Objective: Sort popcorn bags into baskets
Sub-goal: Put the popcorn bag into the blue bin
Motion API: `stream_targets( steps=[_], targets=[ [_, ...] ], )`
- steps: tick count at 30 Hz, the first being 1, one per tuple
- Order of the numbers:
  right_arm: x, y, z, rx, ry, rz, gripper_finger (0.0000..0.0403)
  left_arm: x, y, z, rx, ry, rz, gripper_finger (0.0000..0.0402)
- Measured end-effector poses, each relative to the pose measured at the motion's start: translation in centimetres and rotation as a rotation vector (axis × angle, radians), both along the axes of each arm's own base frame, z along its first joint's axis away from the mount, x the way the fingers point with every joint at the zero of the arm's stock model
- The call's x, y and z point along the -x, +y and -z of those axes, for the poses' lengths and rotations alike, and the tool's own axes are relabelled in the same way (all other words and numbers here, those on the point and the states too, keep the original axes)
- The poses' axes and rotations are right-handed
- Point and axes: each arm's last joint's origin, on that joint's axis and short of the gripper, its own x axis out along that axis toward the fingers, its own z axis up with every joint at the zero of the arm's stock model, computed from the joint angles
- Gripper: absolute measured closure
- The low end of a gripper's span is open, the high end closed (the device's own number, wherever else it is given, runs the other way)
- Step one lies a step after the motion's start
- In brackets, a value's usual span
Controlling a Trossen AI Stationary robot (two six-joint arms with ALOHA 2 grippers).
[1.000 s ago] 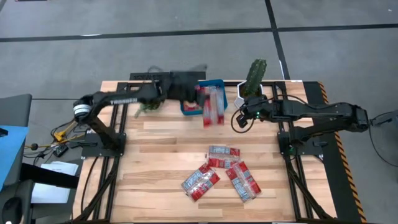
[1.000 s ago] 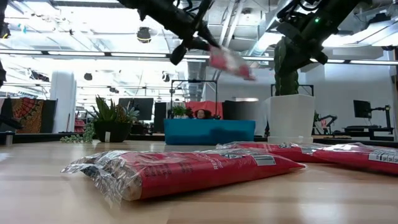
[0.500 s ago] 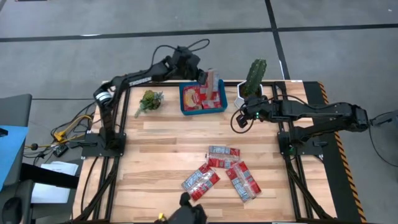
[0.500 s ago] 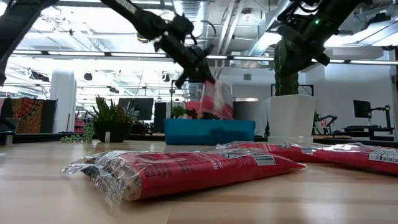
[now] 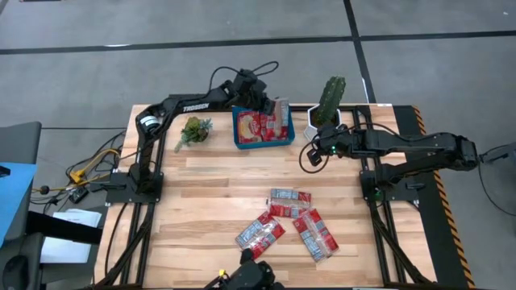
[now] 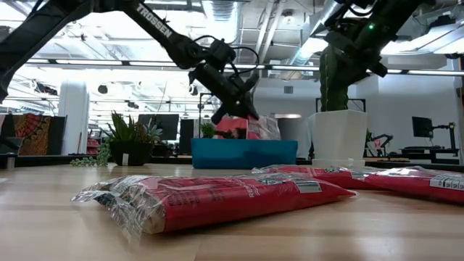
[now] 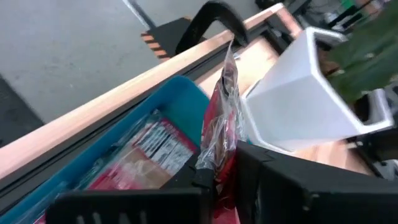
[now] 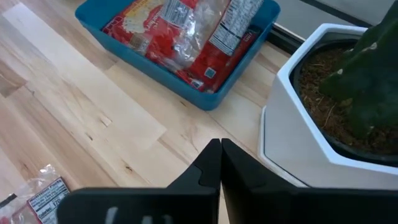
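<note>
From above, the left gripper (image 5: 268, 103) is seen over the far right part of the shallow blue plastic bin (image 5: 239, 142) at the table's far edge, clenched on a flat red popcorn packet (image 5: 279, 118) held on edge above other red packets (image 5: 253, 126) lying inside, while three more packets (image 5: 288, 219) are spread near the front and the right gripper (image 5: 310, 155), fingers pressed together on nothing, is parked beside the white pot with a cactus (image 5: 329, 103). In the low view, the held packet (image 6: 254, 127) is seen just above the bin (image 6: 244, 154). In the left wrist view, the packet (image 7: 222, 134) is shown pinched between the fingers (image 7: 267, 163), and in the right wrist view the filled bin (image 8: 155, 55) is shown left of the pot (image 8: 311, 118).
</note>
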Motion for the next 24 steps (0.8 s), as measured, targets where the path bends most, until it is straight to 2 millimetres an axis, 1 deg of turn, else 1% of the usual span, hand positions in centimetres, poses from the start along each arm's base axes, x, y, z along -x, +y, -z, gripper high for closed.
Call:
stream_targets(
  steps=[4, 10, 14, 16, 19, 24],
  targets=[
    [0.1, 0.0, 0.1, -0.002, 0.014, -0.001, 0.0370, 0.2, 0.1, 0.3, 0.017, 0.030, -0.012, 0.0346],
    [0.1, 0.0, 0.1, 0.001, 0.020, -0.004, 0.0382, 0.4, 0.0, 0.5, -0.005, 0.077, -0.003, 0.0257],
    [0.1, 0.0, 0.1, 0.001, 0.022, -0.005, 0.0385, 0.9, 0.5, 0.2, 0.036, 0.089, 0.018, 0.0205],
    [0.1, 0.0, 0.1, 0.001, 0.023, -0.006, 0.0382, 1.2, 0.8, -0.4, 0.051, 0.117, 0.022, 0.0188],
    [0.2, 0.0, 0.1, 0.000, 0.027, -0.006, 0.0373, 1.8, 1.2, -1.5, 0.071, 0.185, 0.042, 0.0176],
    [0.2, 0.1, 0.2, 0.000, 0.036, -0.008, 0.0368, 2.0, 1.1, -5.1, 0.023, 0.252, 0.106, 0.0174]
  ],
)
